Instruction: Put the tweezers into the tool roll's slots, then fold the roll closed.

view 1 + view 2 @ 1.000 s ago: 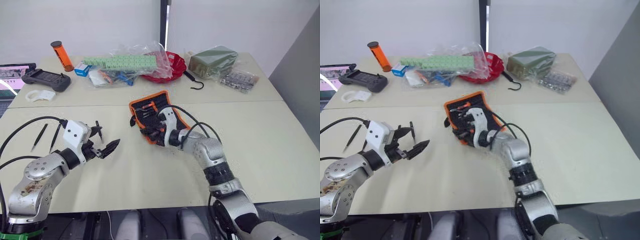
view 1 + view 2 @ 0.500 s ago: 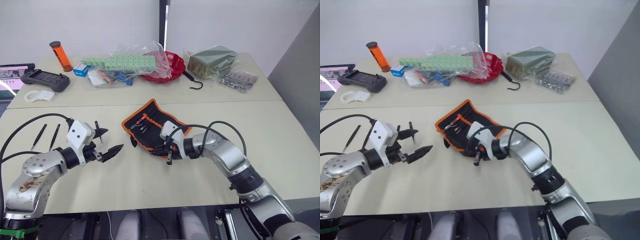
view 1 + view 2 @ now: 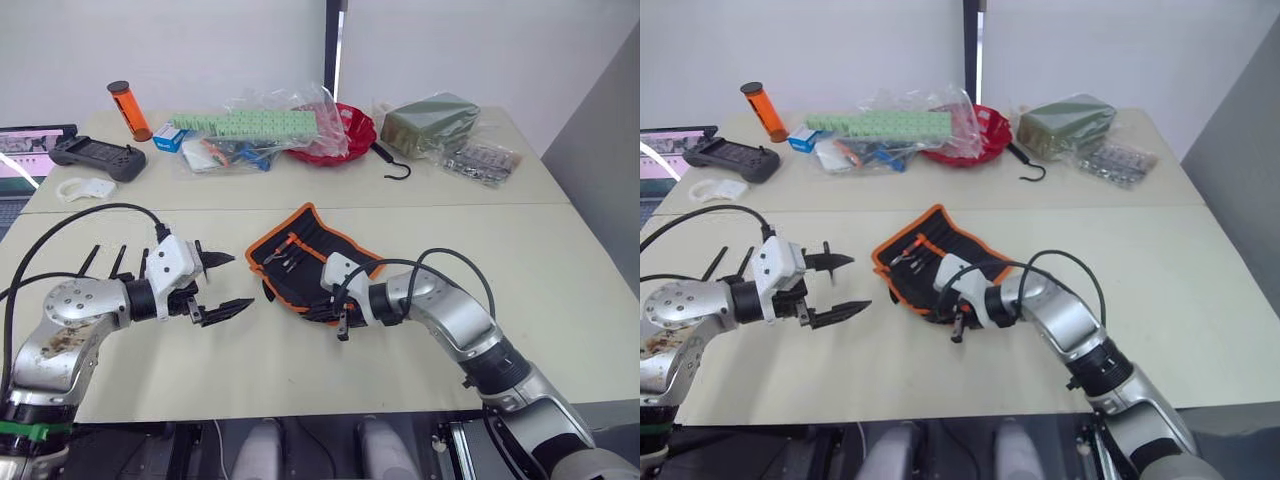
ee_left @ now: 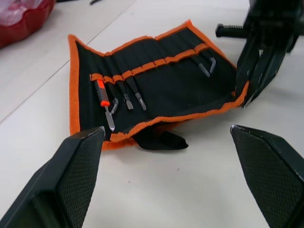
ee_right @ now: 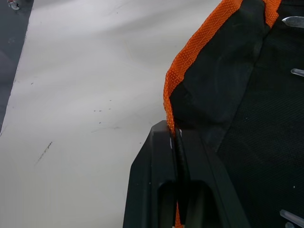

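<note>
Right gripper (image 3: 338,318) clamped on the orange-trimmed near edge of the tool roll (image 3: 305,262). Left gripper (image 3: 222,285) wide apart, empty, hovering over the bench (image 3: 300,370) left of the roll. Roll lies open mid-bench; several tools sit in its slots (image 4: 152,64). Three tweezers (image 3: 118,260) lie near the bench's left edge.

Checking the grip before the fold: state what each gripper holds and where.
The right gripper pinches the tool roll by its orange-trimmed edge. The left gripper is open, holding nothing.
</note>
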`<action>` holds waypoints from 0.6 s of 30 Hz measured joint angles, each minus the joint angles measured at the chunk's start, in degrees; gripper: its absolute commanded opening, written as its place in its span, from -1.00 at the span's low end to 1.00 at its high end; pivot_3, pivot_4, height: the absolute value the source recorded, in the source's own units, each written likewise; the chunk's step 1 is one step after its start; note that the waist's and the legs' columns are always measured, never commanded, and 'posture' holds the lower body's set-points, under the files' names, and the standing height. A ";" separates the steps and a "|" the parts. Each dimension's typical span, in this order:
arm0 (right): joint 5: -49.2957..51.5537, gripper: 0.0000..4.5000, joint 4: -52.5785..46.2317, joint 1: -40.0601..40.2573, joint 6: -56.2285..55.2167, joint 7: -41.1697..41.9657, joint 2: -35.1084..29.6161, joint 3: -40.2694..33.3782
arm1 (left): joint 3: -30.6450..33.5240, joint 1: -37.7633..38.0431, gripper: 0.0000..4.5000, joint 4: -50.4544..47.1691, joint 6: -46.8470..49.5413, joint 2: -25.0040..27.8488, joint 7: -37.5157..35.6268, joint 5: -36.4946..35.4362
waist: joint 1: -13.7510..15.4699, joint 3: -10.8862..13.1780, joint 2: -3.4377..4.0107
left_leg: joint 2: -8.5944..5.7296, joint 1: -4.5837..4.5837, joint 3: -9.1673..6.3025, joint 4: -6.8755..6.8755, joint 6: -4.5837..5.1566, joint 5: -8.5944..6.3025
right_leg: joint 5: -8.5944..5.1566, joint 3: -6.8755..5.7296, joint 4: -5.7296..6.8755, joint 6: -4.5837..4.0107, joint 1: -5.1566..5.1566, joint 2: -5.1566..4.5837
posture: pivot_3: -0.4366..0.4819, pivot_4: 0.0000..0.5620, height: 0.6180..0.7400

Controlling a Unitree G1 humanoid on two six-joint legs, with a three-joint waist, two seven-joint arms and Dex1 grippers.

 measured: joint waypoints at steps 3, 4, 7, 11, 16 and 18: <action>-0.56 -0.98 -0.69 0.32 -0.04 0.18 -0.42 -0.05 | -4.69 -5.58 1.00 5.41 -8.92 2.51 -3.70 6.13 | 0.32 0.00 0.00 | -0.01 -0.03 0.01 0.06 0.00 0.00 | 0.00 -0.03 -0.02 0.01 0.02 -0.01 | -0.05 -0.47 1.00; -0.59 -0.98 -0.77 0.45 -0.06 0.17 -0.66 -0.10 | -6.59 -8.21 1.00 8.12 -12.62 3.21 -4.80 8.91 | 0.52 0.00 0.00 | -0.02 -0.03 0.01 0.07 0.00 0.00 | 0.00 -0.03 -0.02 0.01 0.03 -0.02 | -0.05 -0.47 1.00; -0.73 -0.98 -0.94 0.70 -0.25 -0.10 -0.76 -0.23 | -10.20 -15.66 1.00 15.10 -21.00 3.04 -6.45 14.26 | 0.68 0.01 -0.01 | -0.02 -0.09 -0.01 0.13 0.00 0.01 | -0.01 -0.09 -0.03 0.01 0.02 -0.01 | -0.05 -0.47 1.00; -0.69 -0.98 -1.45 1.85 -0.63 -0.46 -0.96 -0.67 | -15.68 -26.20 1.00 25.74 -31.82 1.05 -8.42 20.74 | 0.64 0.01 -0.02 | -0.06 -0.12 -0.05 0.18 0.00 0.00 | -0.01 -0.13 0.02 0.03 0.04 -0.03 | -0.05 -0.47 1.00; -0.68 -0.98 -2.14 2.22 -0.63 -1.33 -1.10 -1.31 | -21.29 -32.24 1.00 35.36 -40.89 -2.78 -11.99 24.76 | 0.35 0.01 -0.02 | -0.05 -0.13 -0.11 0.18 0.01 0.00 | -0.01 -0.18 0.07 0.02 0.02 -0.02 | -0.05 -0.47 1.00; -0.63 -0.98 -2.24 2.24 -0.62 -1.66 -1.09 -1.91 | -22.68 -33.27 1.00 37.88 -43.67 -3.03 -13.28 25.79 | 0.14 0.01 -0.02 | -0.05 -0.13 -0.12 0.17 0.01 0.00 | -0.01 -0.18 0.09 0.02 0.00 -0.02 | -0.05 -0.47 1.00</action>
